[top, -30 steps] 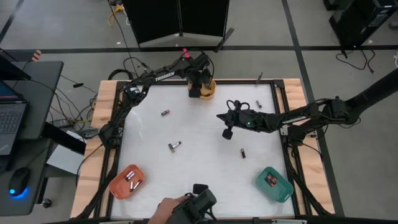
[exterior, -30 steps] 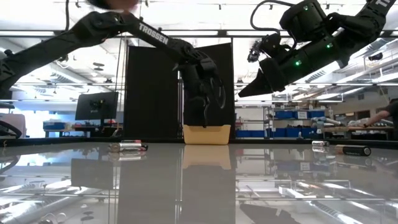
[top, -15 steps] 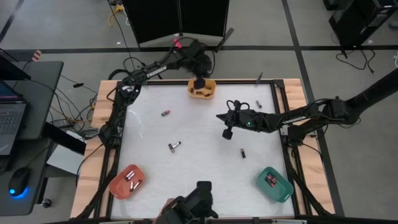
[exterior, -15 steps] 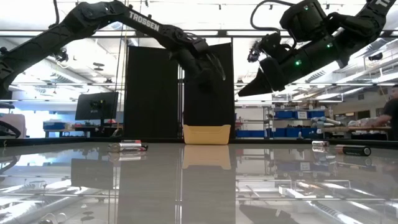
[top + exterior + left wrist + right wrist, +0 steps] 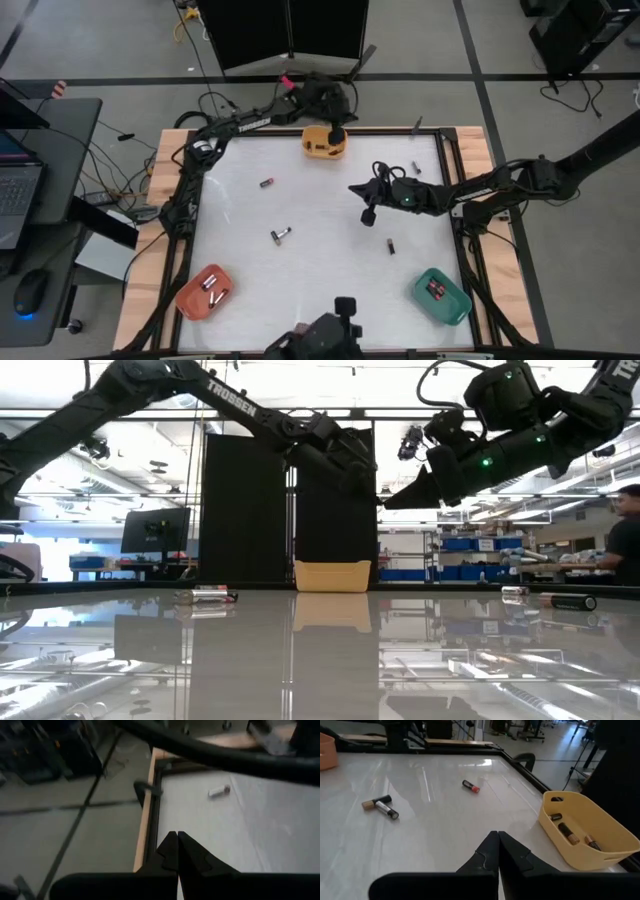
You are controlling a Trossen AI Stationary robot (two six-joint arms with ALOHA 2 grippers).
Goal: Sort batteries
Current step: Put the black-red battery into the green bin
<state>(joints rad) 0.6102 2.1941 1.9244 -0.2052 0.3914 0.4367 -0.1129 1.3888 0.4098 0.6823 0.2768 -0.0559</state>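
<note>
- Surface (image 5: 320,260): white; loose batteries (image 5: 280,235) lie scattered on it, others rest in the corner bins.
- Left claw (image 5: 337,131): a second ago open and low inside the yellow bin (image 5: 325,148); now raised beside its rim, fingers closed and empty. Judgement: a cell was just deposited.
- Right claw (image 5: 369,216): closed on nothing, hovering mid-surface.
- Nearest loose cell (image 5: 391,246): well away from the right claw.

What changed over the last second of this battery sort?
The left gripper, a second ago low in the yellow bin with fingers apart, lifted clear and shifted toward its right edge, fingers now shut and empty. The right gripper stayed shut above mid-table, nudging slightly right. The loose batteries and other bins did not move.
</note>
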